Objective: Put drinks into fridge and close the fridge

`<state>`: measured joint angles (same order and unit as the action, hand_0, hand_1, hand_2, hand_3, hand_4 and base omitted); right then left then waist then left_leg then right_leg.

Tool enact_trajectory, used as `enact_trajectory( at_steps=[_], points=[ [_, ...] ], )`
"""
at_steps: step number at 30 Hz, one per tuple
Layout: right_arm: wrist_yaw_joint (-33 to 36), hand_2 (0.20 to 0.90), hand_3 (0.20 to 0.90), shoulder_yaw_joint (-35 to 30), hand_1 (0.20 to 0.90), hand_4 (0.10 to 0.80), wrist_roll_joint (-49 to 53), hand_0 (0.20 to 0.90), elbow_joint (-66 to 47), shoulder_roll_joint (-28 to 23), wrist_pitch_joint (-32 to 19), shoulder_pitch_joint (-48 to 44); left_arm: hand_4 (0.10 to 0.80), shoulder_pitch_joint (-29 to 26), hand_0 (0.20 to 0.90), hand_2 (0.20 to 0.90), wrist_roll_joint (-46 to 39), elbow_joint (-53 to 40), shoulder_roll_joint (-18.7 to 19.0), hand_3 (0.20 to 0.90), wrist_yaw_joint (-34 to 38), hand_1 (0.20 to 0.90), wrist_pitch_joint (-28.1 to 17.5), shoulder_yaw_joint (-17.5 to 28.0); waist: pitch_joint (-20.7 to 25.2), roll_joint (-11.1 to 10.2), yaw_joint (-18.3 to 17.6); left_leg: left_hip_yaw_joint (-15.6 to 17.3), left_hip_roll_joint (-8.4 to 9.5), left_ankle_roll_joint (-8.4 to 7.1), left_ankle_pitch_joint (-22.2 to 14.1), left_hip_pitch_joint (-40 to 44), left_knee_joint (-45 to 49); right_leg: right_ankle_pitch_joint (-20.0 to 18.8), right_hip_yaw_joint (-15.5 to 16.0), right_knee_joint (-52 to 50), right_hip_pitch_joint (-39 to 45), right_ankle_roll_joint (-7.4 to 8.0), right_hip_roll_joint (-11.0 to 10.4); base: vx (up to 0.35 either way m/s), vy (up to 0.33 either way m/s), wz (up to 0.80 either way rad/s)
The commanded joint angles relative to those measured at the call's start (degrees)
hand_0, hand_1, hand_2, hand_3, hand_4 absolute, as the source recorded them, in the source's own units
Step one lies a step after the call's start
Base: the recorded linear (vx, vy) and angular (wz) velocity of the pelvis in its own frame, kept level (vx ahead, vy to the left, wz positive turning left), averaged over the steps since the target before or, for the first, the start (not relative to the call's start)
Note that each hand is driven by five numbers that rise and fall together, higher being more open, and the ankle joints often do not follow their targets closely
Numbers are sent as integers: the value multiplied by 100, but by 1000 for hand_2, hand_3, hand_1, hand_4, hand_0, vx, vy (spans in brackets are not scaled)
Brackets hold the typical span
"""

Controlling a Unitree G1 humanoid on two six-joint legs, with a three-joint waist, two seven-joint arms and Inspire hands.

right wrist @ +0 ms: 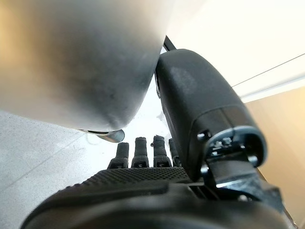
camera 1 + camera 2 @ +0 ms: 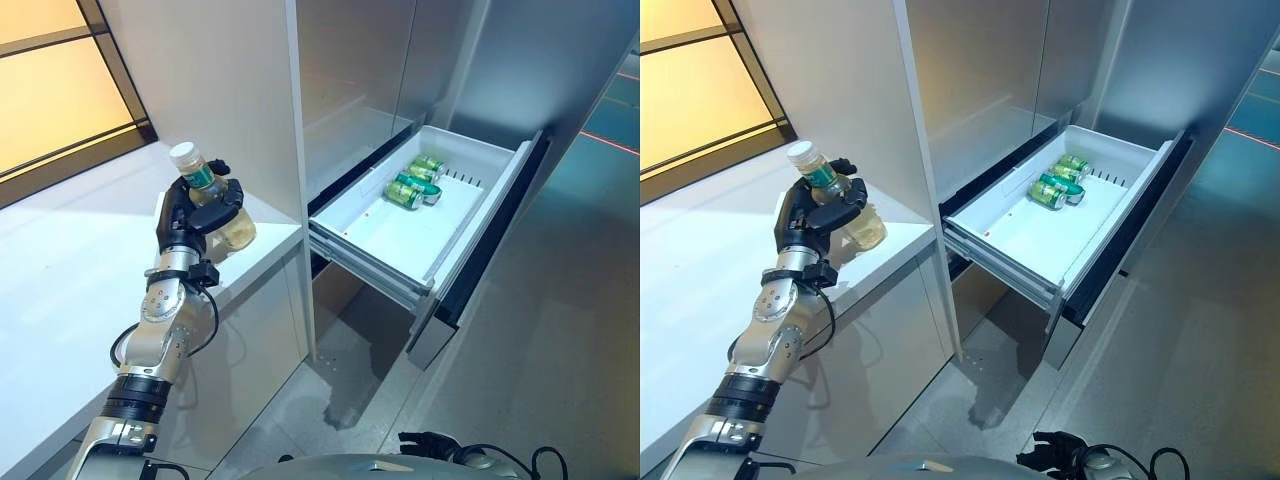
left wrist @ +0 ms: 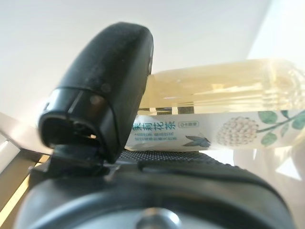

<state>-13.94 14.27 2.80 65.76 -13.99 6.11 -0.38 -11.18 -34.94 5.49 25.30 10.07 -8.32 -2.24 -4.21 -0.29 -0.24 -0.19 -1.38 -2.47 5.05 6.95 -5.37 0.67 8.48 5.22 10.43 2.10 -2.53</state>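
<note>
White and bare, the desk [image 2: 60, 260] ran up to the tall fridge [image 2: 240, 90], whose drawer [image 2: 400, 235] stood pulled out beside and below the desk's end, with green cans [image 2: 415, 183] lying at its far end. The left hand [image 2: 205, 215] had its fingers curled round a bottle [image 2: 215, 195] of pale tea, tilted above the desk edge nearest the drawer; the right hand [image 1: 143, 157] hung idle with straight fingers. The bottle looked unlikely to slip, since the hold sat round the body, but likely to knock the fridge wall on its way to the drawer.
</note>
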Motion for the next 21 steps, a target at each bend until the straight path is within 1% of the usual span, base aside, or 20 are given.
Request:
enact_trajectory(
  at_steps=[1,3,5,6,7,8,9,12,13,14,15,16,18,20,21],
  points=[
    [-86,900,900,205,900,800,26,900,-94,-124,-167,149,100,-733,300,300,-262,-753,57,200,-350,300,-944,147,-11,138,-42,500,302,278,-862,327,87,574,99,-617,-177,89,319,9,-1,-4],
    [-125,900,900,173,900,800,343,900,-405,-118,-238,164,100,-716,300,300,-295,-877,57,200,-506,300,-1010,130,-15,140,-47,482,309,283,-866,329,90,569,95,-620,-179,88,322,0,0,0],
    [-231,900,900,144,900,800,591,900,-1048,-120,-298,186,100,-682,300,300,-280,-1063,78,200,-762,300,-1087,99,-28,140,-61,469,310,292,-867,337,89,566,91,-627,-176,84,322,0,0,0],
    [-416,900,900,152,900,800,756,900,-1584,-128,-281,197,100,-678,300,300,-344,-1169,98,200,-1048,300,-1108,77,-42,138,-74,458,311,297,-865,336,88,566,92,-638,-183,84,322,0,0,0],
    [-539,900,900,174,900,800,802,900,-1882,-129,-295,217,100,-686,300,300,-349,-1214,110,200,-1202,300,-1113,55,-48,136,-84,455,311,298,-862,334,88,565,94,-645,-190,84,321,0,0,0],
    [-678,900,900,206,900,800,815,900,-2109,-128,-451,243,100,-700,300,300,-340,-1249,126,200,-1373,300,-1159,25,-50,132,-95,456,310,297,-856,329,88,562,99,-651,-199,82,319,0,0,0],
    [-782,900,900,231,900,800,838,900,-2451,-141,-454,267,100,-717,300,300,-333,-1292,144,200,-1539,300,-1178,-1,-57,125,-108,458,309,296,-852,323,86,557,103,-650,-205,86,318,-36,-26,-1],
    [-1301,900,900,415,900,800,1053,900,-3991,-264,-392,365,100,-817,300,300,-345,-1441,287,200,-2205,300,-1223,-251,-75,86,-178,448,309,278,-831,319,73,535,130,-630,-207,101,304,-34,-33,-1],
    [-1379,900,900,433,900,800,1140,900,-4126,-297,-467,370,100,-828,300,300,-366,-1450,304,200,-2334,300,-1227,-289,-76,81,-185,447,309,275,-828,320,71,530,133,-623,-204,103,303,0,0,0],
    [-1486,900,900,417,900,800,1337,900,-4591,-353,-369,336,100,-822,300,300,-409,-1526,347,200,-2517,300,-1222,-390,-78,73,-201,448,307,272,-820,325,60,520,133,-608,-205,106,305,0,0,0],
    [-1640,900,900,357,900,800,1455,900,-5054,-432,-457,291,100,-775,300,300,-442,-1569,342,200,-2770,300,-1240,-485,-82,65,-214,448,309,271,-816,336,58,508,128,-602,-199,110,308,0,0,0],
    [-1737,900,900,255,900,800,1712,900,-5567,-527,-369,200,100,-714,300,300,-420,-1635,307,200,-2960,300,-1231,-590,-89,60,-227,449,311,272,-808,340,56,487,117,-591,-199,115,311,0,0,0],
    [-1843,900,900,125,900,800,2108,900,-6197,-628,-171,43,100,-592,300,300,-376,-1724,241,200,-3200,300,-1210,-727,-105,62,-235,457,312,283,-800,343,58,463,88,-587,-205,121,315,0,0,0],
    [-1920,900,900,7,900,800,2440,900,-6683,-715,-152,-128,100,-488,300,300,-360,-1739,196,200,-3430,300,-1172,-837,-106,68,-237,474,315,297,-798,338,60,437,57,-571,-216,128,316,-18,3,-11],
    [-1947,900,900,-10,900,800,2487,900,-6745,-737,-213,-170,100,-473,300,300,-365,-1730,191,200,-3483,300,-1171,-863,-106,70,-236,478,316,302,-799,340,58,430,50,-564,-215,131,316,-10,6,-15]
  ],
)
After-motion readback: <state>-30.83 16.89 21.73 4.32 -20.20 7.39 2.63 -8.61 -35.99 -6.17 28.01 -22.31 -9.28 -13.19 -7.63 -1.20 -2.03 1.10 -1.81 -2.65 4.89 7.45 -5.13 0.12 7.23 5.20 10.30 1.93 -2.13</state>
